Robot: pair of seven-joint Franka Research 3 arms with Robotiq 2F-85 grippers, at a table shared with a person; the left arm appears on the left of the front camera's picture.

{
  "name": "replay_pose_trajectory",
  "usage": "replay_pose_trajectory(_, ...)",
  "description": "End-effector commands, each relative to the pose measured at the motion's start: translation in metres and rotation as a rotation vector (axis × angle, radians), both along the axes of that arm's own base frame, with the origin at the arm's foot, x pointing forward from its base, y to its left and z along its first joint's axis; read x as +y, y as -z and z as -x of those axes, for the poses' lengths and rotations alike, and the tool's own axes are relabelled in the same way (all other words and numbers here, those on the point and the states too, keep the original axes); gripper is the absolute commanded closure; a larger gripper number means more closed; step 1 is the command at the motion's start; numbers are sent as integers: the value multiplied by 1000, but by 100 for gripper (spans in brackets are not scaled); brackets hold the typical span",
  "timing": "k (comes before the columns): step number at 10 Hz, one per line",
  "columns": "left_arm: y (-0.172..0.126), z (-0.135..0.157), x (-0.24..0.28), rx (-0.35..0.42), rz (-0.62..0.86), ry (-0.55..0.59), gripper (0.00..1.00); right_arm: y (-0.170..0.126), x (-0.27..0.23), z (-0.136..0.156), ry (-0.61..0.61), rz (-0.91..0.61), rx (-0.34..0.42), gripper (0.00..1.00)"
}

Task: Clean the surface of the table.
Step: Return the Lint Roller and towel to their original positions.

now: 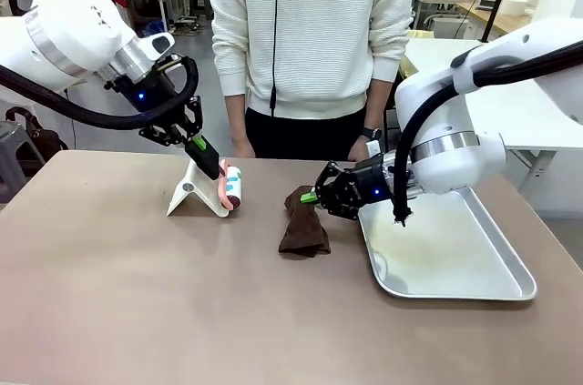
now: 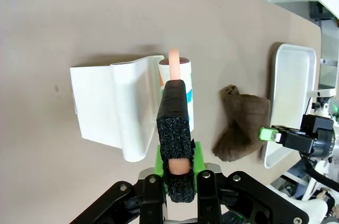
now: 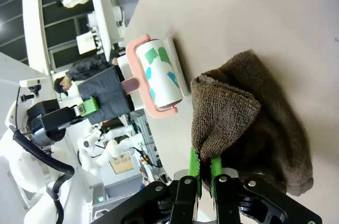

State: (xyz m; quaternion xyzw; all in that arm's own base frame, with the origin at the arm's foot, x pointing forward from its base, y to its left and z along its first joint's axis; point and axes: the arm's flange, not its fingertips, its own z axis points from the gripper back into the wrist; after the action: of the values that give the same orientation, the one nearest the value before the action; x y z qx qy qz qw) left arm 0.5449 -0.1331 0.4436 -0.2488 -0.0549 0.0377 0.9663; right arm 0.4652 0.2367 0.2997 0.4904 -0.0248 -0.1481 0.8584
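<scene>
Centrally, the table [image 1: 137, 303] spans the near foreground, its matte greyish-brown top bearing every object shown. Left gripper [image 2: 177, 168]: jaws clamped on the pink handle of a lint roller [image 1: 233, 187], which lies beside a white stand [image 1: 193, 192] left of centre. Right gripper [image 3: 205, 170]: green pads pressed together on an upper fold of a brown cloth [image 1: 303, 228], whose lower part rests on the tabletop just left of a silver tray [image 1: 474, 267].

Probable risks: the roller head sits close against the stand, so a sideways pull may tip or drag the stand; the pinch on the cloth takes only a thin fold, so the fabric may slip free under a wiping stroke; and the two tools work near each other, so crossing paths may bring them into contact.

Surface: plain, dry-looking, with no debris discernible. Room: a person [image 1: 314, 39] in a pale sweater stands at the far edge, hands resting there; white-topped tables and other equipment occupy the background.
</scene>
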Motion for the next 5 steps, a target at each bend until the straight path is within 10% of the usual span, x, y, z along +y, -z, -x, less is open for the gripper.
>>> replay_pose_trajectory(1, -6, -5, 1, 20, -31, -16, 78, -1, 5, -9, 4, -12, 24, 91)
replay_pose_trajectory(5, 2, -13, 4, 43, -44, -28, 78, 3, 6, -10, 3, -10, 35, 91)
